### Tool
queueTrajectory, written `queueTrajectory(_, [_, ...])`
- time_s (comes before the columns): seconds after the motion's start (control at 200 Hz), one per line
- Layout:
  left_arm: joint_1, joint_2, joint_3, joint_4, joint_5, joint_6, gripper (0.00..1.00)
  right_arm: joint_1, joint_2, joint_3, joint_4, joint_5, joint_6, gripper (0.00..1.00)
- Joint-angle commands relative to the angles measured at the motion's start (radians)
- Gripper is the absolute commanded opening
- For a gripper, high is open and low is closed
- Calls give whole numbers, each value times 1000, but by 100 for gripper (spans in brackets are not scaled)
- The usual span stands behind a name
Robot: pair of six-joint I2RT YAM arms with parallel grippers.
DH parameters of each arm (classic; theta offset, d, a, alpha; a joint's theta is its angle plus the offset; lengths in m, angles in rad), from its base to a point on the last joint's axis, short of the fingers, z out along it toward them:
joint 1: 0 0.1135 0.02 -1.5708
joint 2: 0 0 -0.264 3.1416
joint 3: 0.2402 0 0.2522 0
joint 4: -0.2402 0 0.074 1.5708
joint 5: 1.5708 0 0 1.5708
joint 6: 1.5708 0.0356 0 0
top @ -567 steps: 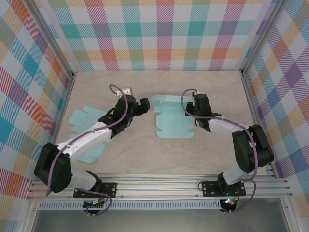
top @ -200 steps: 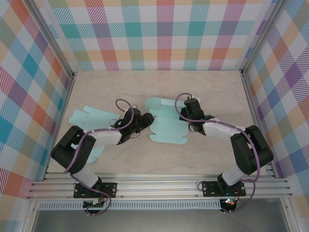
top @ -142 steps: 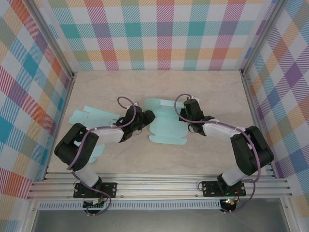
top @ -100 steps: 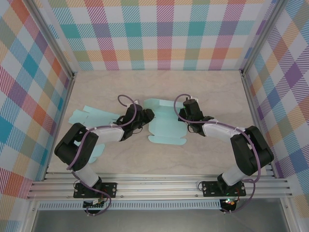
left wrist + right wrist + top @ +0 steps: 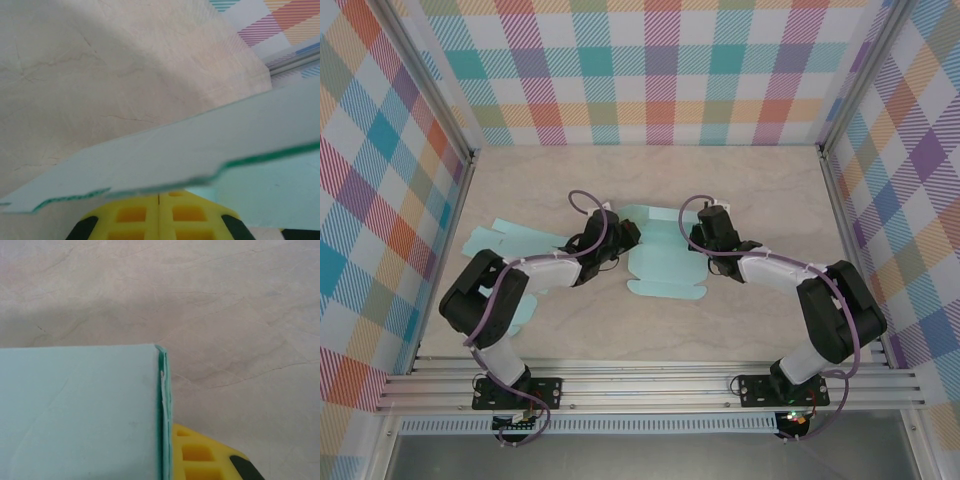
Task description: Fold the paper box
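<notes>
The paper box is a pale teal flat blank lying mid-table, its back part raised. My right gripper is shut on the box's right edge. In the right wrist view the doubled edge of the box runs straight into the right gripper, with one yellow finger showing beside it. My left gripper is at the box's left edge. In the left wrist view its yellow fingers are pressed together, and a flap of the box lies across the tips of the left gripper.
More teal flat blanks lie on the table's left side, beside the left arm. Checkered walls and metal posts bound the marble-patterned table on three sides. A rail runs along the near edge.
My left gripper has moved in to the box's left edge and closed. The box has slid a little to the left, with the right gripper still holding it.
</notes>
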Motion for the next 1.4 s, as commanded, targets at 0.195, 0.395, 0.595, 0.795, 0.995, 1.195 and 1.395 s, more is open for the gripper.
queueTrajectory(0.195, [-14,57,30,87,73,-3,1,24,29,6,31,-33,12,0])
queueTrajectory(0.395, [-13,4,-33,248,164,31,24,25,60,32,-1,10,21,0])
queueTrajectory(0.595, [-13,-83,-76,236,188,51,24,25,82,42,-17,38,26,0])
queueTrajectory(0.795, [-13,-227,-137,93,129,104,27,25,79,38,-16,37,27,0])
queueTrajectory(0.995, [-12,-464,-145,-145,3,247,33,25,65,33,-12,30,20,0])
queueTrajectory(1.195, [86,-555,-63,-425,-252,343,33,25,55,26,-8,14,14,0])
queueTrajectory(1.395, [181,-402,-9,-376,-247,373,32,25,46,20,-4,3,11,0])
